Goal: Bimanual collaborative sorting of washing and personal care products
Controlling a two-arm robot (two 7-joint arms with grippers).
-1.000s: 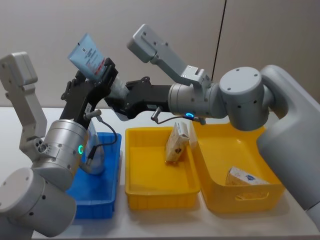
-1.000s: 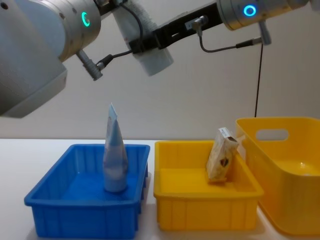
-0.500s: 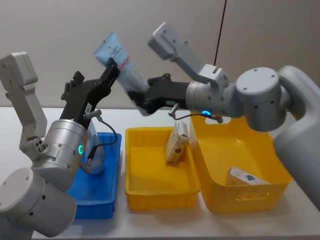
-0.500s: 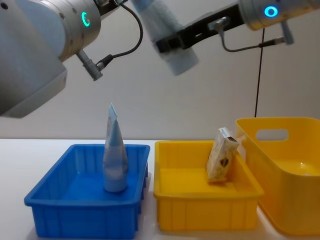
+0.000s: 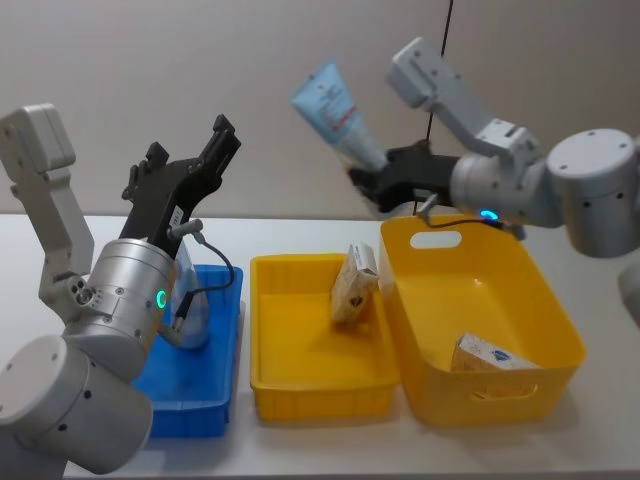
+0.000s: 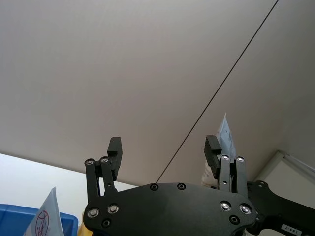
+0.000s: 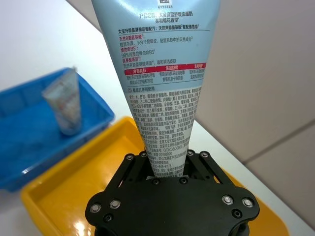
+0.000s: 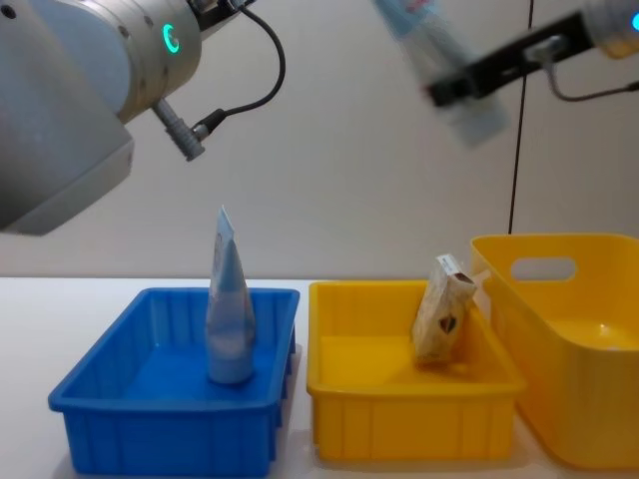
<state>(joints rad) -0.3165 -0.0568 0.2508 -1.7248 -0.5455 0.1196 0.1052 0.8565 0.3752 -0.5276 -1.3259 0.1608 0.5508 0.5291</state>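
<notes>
Right tool clenched on tube, raised at 12 o'clock above yellow bins | left tool released, empty | right wrist view reveals tube's printed label.

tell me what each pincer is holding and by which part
Right pincer grips the tube by its narrow cap end, crimped end up. Left pincer is open and holds nothing.

Two squeeze tubes; two cartons; two yellow bins; one blue bin.
</notes>
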